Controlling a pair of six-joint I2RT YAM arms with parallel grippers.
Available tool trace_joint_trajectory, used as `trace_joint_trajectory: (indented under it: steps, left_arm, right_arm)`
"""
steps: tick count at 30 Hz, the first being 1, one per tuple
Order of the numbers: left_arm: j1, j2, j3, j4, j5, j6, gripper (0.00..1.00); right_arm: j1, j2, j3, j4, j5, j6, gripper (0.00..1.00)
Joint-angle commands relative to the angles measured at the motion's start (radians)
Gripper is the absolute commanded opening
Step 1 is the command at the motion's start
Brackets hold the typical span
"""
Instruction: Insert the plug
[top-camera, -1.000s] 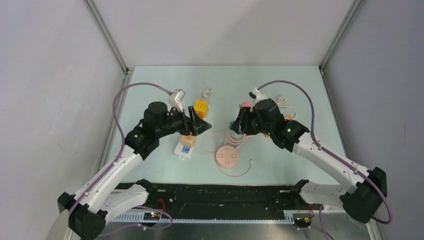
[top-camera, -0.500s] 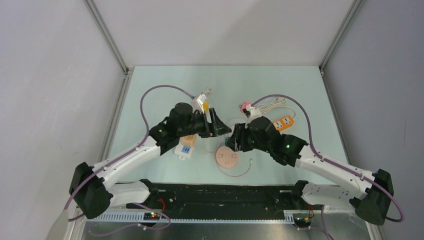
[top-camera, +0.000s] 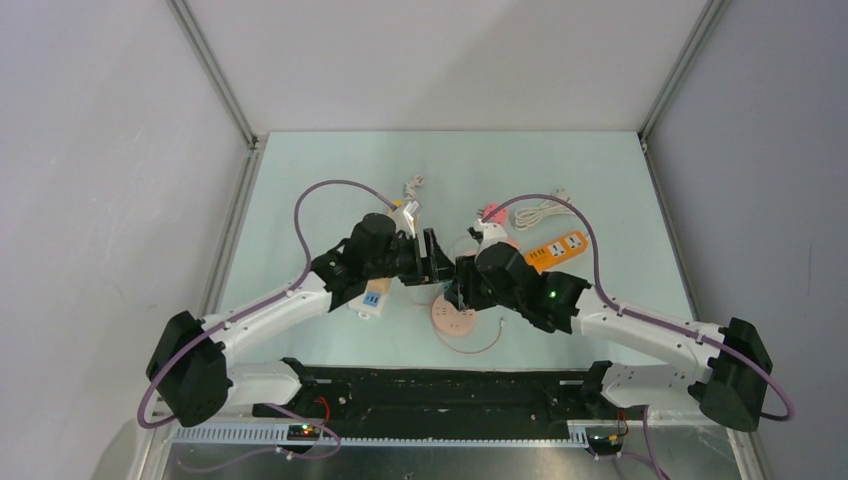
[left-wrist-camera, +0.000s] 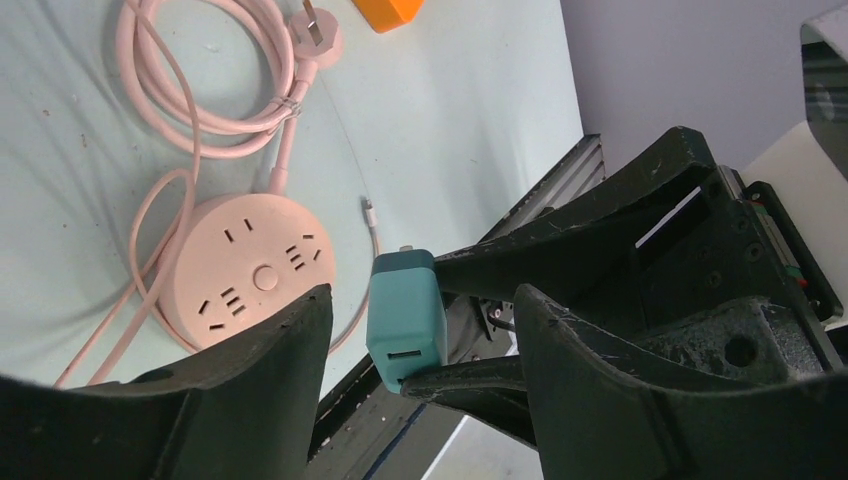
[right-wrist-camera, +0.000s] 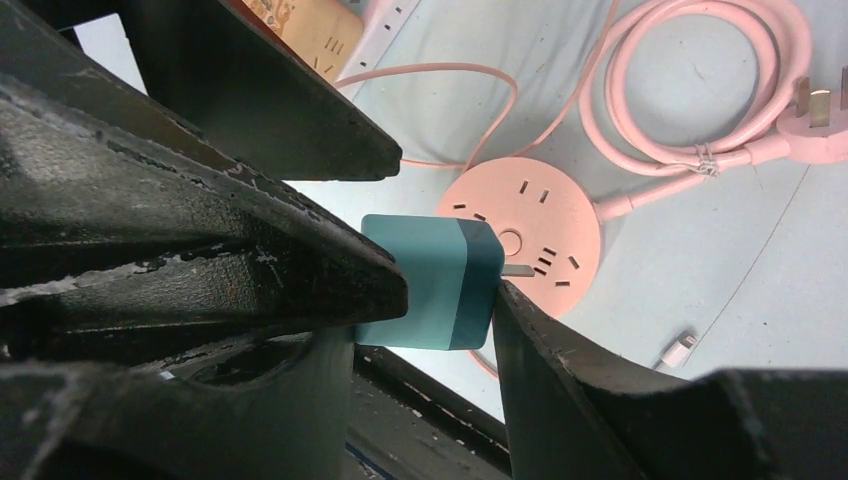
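Note:
A teal plug cube (right-wrist-camera: 430, 282) with metal prongs is held between the fingers of my right gripper (right-wrist-camera: 450, 295), well above the table. The same plug shows in the left wrist view (left-wrist-camera: 405, 318). My left gripper (left-wrist-camera: 420, 300) is open, its fingers (left-wrist-camera: 250, 390) standing either side of the plug without touching it. The two grippers meet at the table's middle, left gripper (top-camera: 435, 262) facing right gripper (top-camera: 462, 280). A round pink power strip (top-camera: 455, 318) lies flat below them; it also shows in the left wrist view (left-wrist-camera: 245, 280) and the right wrist view (right-wrist-camera: 530, 230).
The pink strip's coiled cable (right-wrist-camera: 690, 90) and plug (left-wrist-camera: 318, 40) lie behind it. An orange power strip (top-camera: 553, 247) and a white cable coil (top-camera: 540, 210) lie at right. A white strip with blue sockets (top-camera: 372, 297) lies under the left arm. A thin white cable (left-wrist-camera: 367, 207) lies by the round strip.
Both arms have swung inward. The left gripper moved right from the white strip to meet the right gripper, which came left and nearer with the teal plug.

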Motion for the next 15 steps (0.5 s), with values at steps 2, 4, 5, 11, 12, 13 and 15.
trace_joint_trajectory:
  steps: [2,4,5,11,12,13,15]
  left_arm:
    - [-0.011,-0.008,-0.023,0.0,0.055,-0.006,0.7]
    - [-0.01,0.002,-0.022,0.0,0.069,-0.007,0.68]
    - [-0.011,0.01,-0.021,-0.001,0.076,-0.005,0.68]
    - [-0.01,0.054,0.027,-0.076,0.132,0.096,0.68]
    - [-0.01,0.063,0.036,-0.086,0.149,0.111,0.67]
    - [-0.011,0.067,0.038,-0.089,0.16,0.118,0.66]
    - [-0.01,0.082,0.04,-0.09,0.189,0.126,0.66]
  right_arm:
    - [0.003,0.018,0.002,0.076,0.098,0.014,0.35]
    - [0.005,0.025,0.003,0.085,0.109,0.017,0.36]
    - [0.006,0.031,0.003,0.089,0.112,0.016,0.36]
    - [0.012,0.052,0.003,0.12,0.104,-0.02,0.36]
    - [0.014,0.055,0.003,0.122,0.103,-0.027,0.36]
    - [0.017,0.057,0.003,0.123,0.101,-0.048,0.36]
    - [0.034,0.059,0.004,0.13,0.111,-0.08,0.36]
